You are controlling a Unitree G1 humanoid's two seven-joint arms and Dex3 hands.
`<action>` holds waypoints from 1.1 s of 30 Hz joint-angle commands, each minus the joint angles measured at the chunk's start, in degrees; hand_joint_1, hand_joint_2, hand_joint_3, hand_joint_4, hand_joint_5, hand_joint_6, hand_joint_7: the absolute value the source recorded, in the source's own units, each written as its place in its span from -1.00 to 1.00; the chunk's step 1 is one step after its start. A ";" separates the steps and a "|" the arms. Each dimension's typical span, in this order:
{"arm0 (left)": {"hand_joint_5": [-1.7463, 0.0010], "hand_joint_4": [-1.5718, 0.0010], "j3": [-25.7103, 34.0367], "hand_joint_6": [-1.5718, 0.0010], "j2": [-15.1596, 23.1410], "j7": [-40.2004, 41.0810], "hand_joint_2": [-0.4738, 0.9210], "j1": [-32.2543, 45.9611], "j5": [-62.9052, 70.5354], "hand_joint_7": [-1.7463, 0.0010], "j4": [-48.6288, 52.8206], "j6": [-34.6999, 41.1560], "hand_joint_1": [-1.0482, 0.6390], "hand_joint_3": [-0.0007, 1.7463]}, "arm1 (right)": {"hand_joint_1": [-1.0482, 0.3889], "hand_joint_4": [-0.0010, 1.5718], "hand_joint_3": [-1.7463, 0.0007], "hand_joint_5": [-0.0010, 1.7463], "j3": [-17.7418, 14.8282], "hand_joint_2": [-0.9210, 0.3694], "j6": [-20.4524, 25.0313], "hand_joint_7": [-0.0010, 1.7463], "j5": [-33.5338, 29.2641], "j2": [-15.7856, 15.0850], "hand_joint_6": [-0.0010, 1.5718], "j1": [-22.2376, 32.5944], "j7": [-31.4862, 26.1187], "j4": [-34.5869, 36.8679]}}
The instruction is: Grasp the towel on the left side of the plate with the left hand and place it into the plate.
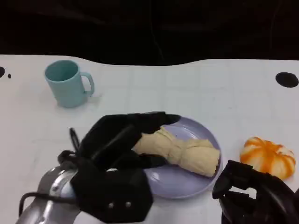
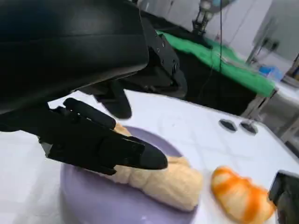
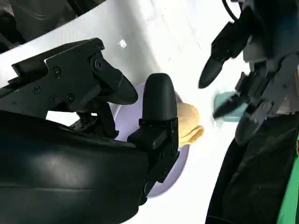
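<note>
A rolled, cream-yellow cloth towel (image 1: 180, 150) lies across the round lavender plate (image 1: 187, 179), which sits on the white table (image 1: 187, 84) a little right of the middle, toward the near edge. The roll runs from the plate's left side to its right rim, and its whole length rests on the plate.

The left robot hand (image 1: 124, 140) reaches in from the near left, its silver forearm low at that corner. Its black fingers (image 2: 107, 149) are spread in the air above the left end of the towel, one reaching over the far side of the roll and another over its near side. From the left wrist view the fingers hover above the cloth, clear of it, so the towel is not held.

The right robot hand (image 1: 252, 191) sits at the near right corner of the table, just right of the plate's rim. Its fingers look curled inward, with nothing in them.

A pale teal ceramic mug (image 1: 67, 84) with its handle to the right stands upright at the far left, well apart from the plate. An orange-and-white striped pumpkin-shaped toy (image 1: 268, 156) rests to the right of the plate, just beyond the right robot hand.
</note>
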 commanded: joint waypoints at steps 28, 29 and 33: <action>-1.00 -0.13 15.14 0.08 -11.54 1.51 0.34 32.44 -44.87 -0.97 -20.47 17.83 0.13 0.56 | 0.34 -0.09 -0.25 1.00 -0.47 -0.58 -0.30 0.84 0.51 -0.40 -0.29 -0.93 0.61 0.16; -1.00 -0.12 15.34 0.09 -11.54 1.40 0.35 32.35 -45.44 -0.98 -20.27 18.91 0.12 0.56 | 0.34 -0.08 -0.24 1.00 -0.54 -0.59 -0.39 0.84 0.46 -0.37 -0.29 -0.91 0.58 0.27; -1.00 -0.11 16.56 0.11 -11.68 1.51 0.37 31.58 -49.22 -0.99 -19.99 24.82 0.09 0.54 | 0.35 -0.08 -0.24 1.00 -0.65 -0.59 -0.85 0.84 0.06 -0.57 -0.28 -1.18 0.65 0.92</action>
